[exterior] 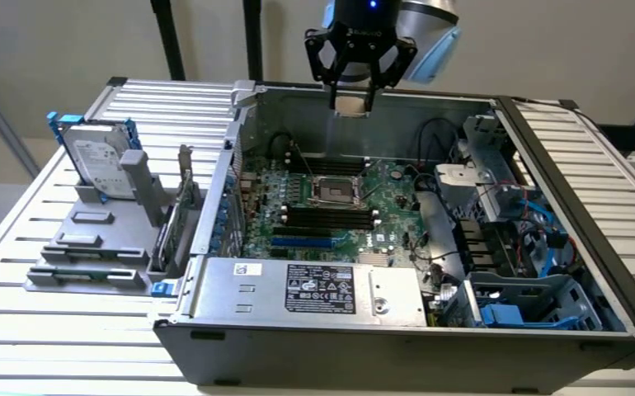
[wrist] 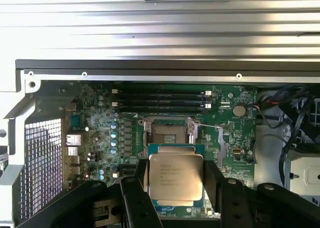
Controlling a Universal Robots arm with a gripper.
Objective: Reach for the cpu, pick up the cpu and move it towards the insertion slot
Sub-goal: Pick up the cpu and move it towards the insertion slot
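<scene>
My gripper hangs above the open computer case, over its motherboard, shut on the cpu, a small pale square between the black fingers. In the wrist view the cpu shows its silvery top and pale rim, held flat between the two dark fingers. Beyond it lies the insertion slot, an open square socket on the green motherboard. In the exterior view the socket sits well below the gripper, near the board's middle.
The case lies open on a slatted metal table. A hard drive in a blue frame stands upright on a grey fixture at the exterior view's left. Memory slots, cables and a power supply surround the socket.
</scene>
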